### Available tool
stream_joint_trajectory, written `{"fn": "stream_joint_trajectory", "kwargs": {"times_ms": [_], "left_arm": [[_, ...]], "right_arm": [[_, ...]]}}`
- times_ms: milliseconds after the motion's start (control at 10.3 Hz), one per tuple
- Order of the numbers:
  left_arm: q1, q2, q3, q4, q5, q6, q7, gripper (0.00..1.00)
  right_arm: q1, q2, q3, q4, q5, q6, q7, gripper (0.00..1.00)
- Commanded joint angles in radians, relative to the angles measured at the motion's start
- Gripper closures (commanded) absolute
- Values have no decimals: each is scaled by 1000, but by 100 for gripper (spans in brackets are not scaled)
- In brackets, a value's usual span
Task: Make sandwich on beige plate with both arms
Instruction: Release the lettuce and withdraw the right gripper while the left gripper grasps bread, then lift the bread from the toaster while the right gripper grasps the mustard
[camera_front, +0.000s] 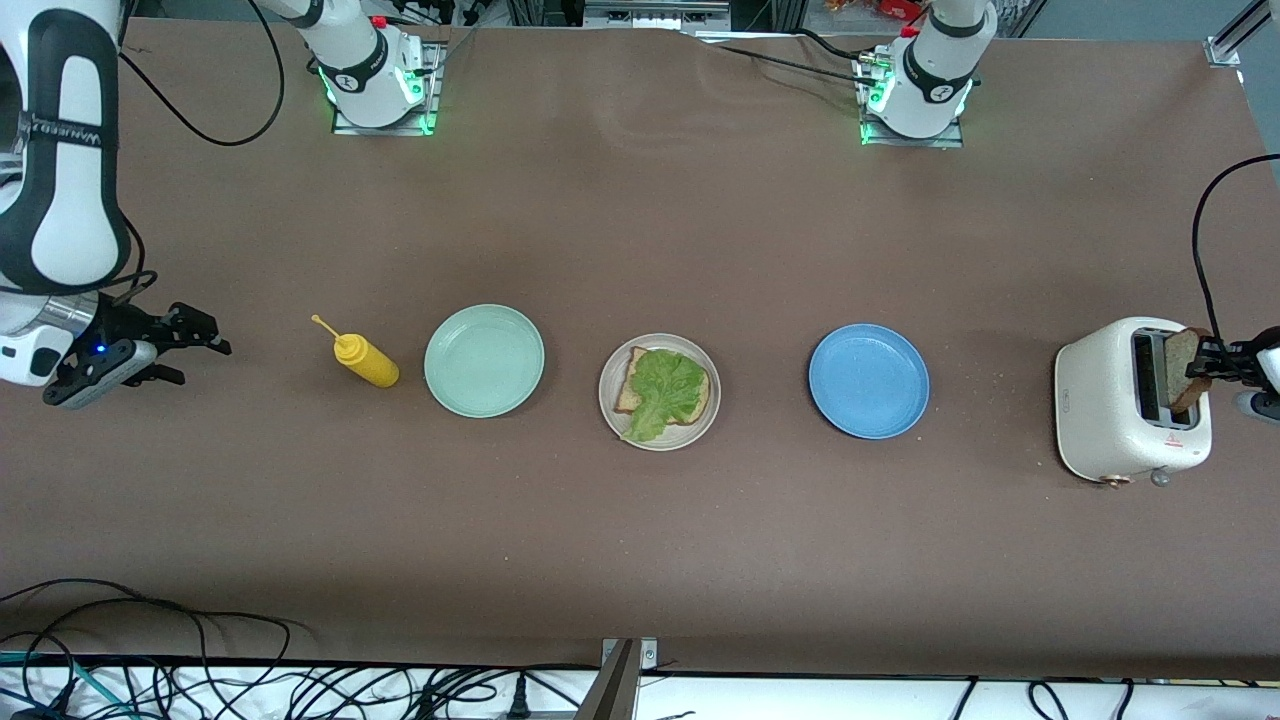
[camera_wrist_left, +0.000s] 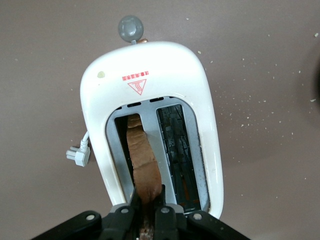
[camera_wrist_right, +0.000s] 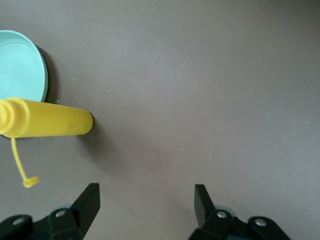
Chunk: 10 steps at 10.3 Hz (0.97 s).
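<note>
Left gripper (camera_front: 1208, 362): held over the toaster (camera_front: 1110, 410) at the left arm's end of the surface (camera_front: 640, 220); its fingers (camera_wrist_left: 163, 216) are clamped on the top edge of a bread slice (camera_wrist_left: 142, 160)
Bread slice: seen standing upright, partly in one toaster slot (the second slot beside it is seen bare inside)
Right gripper (camera_front: 195, 335): held above bare surface toward the right arm's end, near the yellow squeeze bottle (camera_front: 366, 361); its fingers (camera_wrist_right: 89, 202) are spread wide apart with nothing between them
Beige plate (camera_front: 612, 408): placed mid-surface, between the mint green plate (camera_front: 484, 360) and the blue plate (camera_front: 868, 380)
Sandwich so far: one bottom bread slice (camera_front: 632, 385) is laid on the beige plate, with a lettuce leaf (camera_front: 662, 390) spread on top of it and reaching the plate's rim nearest the front camera
Yellow squeeze bottle: standing upright just beside the mint green plate, cap tether dangling
</note>
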Motion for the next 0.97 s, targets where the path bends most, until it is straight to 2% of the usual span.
{"fn": "stream_joint_trajectory", "kwargs": {"times_ms": [0, 194, 388, 678, 872], "left_arm": [[-2, -10, -12, 30, 86, 2, 45, 100], [-26, -10, -18, 85, 134, -10, 45, 100], [-32, -11, -19, 140, 135, -41, 67, 100], [-57, -11, -22, 237, 116, -153, 71, 100], [-78, -11, -24, 283, 95, -225, 74, 100]], "right_arm": [[-13, 31, 9, -30, 175, 4, -245, 15], [-26, 67, 9, -37, 298, -51, -458, 16], [-65, 113, 11, -37, 396, -164, -652, 16], [-114, 233, 14, -33, 585, -354, -991, 16], [-158, 317, 34, -24, 715, -500, -1123, 16]]}}
